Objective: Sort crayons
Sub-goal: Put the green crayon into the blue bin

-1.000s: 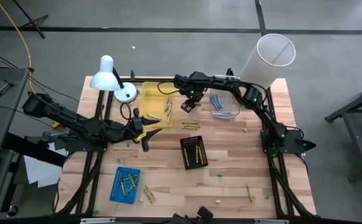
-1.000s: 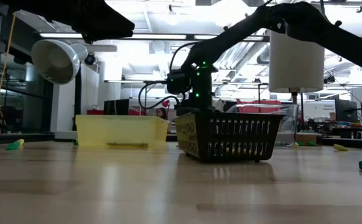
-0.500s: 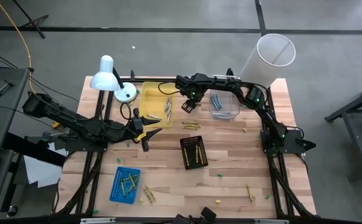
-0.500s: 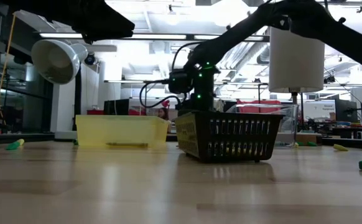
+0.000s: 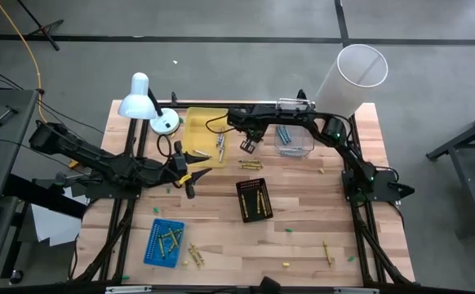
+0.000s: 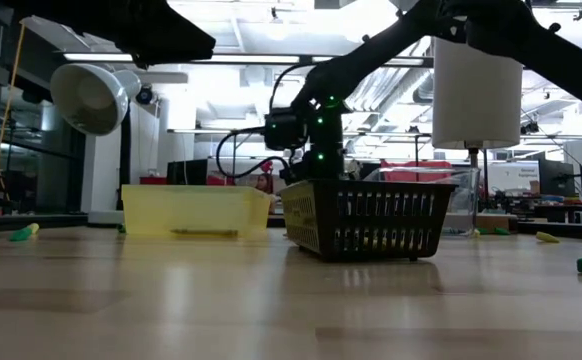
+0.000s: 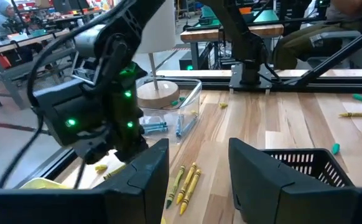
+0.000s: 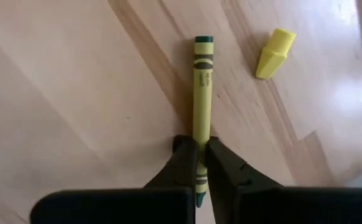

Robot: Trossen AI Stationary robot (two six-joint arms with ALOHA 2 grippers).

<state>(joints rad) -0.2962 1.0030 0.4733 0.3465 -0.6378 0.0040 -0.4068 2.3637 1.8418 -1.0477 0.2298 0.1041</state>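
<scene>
My right gripper hangs over the wood between the yellow tray and the clear tray, shut on a yellow-wrapped crayon with green ends. More crayons lie on the table just nearer, and others lie in the trays. In the low view the black basket hides its fingertips. My left gripper waits open near the table's left side, nothing between its fingers. My right gripper pinches the crayon between its two fingers near one end, coming from above and pointing down. The rest of the stick runs out past the fingertips, about level. Whether it is lifted clear I cannot tell.
A black basket with crayons stands mid-table, a blue tray near left. A white lamp and a white cylinder stand at the far edge. Loose crayons and a yellow chip lie about.
My right gripper has come down a little and the arm's forearm has swung slightly; the wrist has turned somewhat over the same patch of wood.
</scene>
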